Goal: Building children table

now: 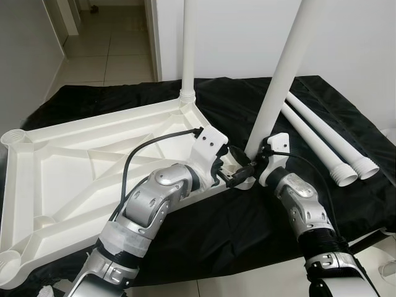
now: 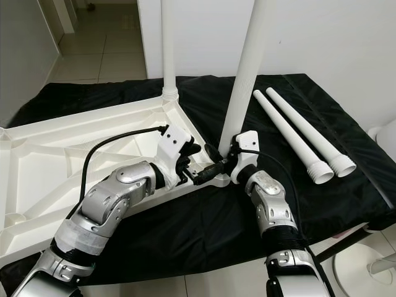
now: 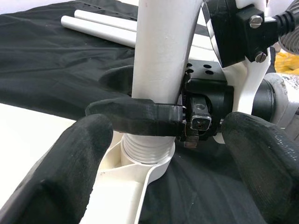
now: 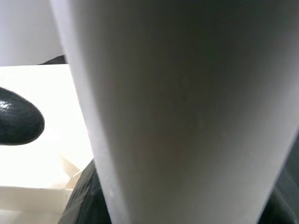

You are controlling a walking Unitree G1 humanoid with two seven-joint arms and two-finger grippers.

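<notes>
a white plastic children's tabletop (image 1: 93,154) lies upside down on a black cloth (image 1: 235,229) spread over the bench, filling its left half. one white leg (image 1: 188,43) stands upright in the tabletop's far corner socket. a second leg (image 1: 281,74) stands in the socket at the near right corner, leaning slightly. the right tool (image 3: 154,116) is closed around this leg just above its threaded end, which sits in the socket but looks not fully seated. the left tool (image 3: 159,154) hovers open just beside that same socket, holding nothing. two spare legs (image 1: 328,139) lie side by side on the cloth toward the bench's right edge. judging by this, one leg is done, the second is being fitted, and two sockets on the tabletop's left side remain empty. no brand, label or writing can be read anywhere.
</notes>
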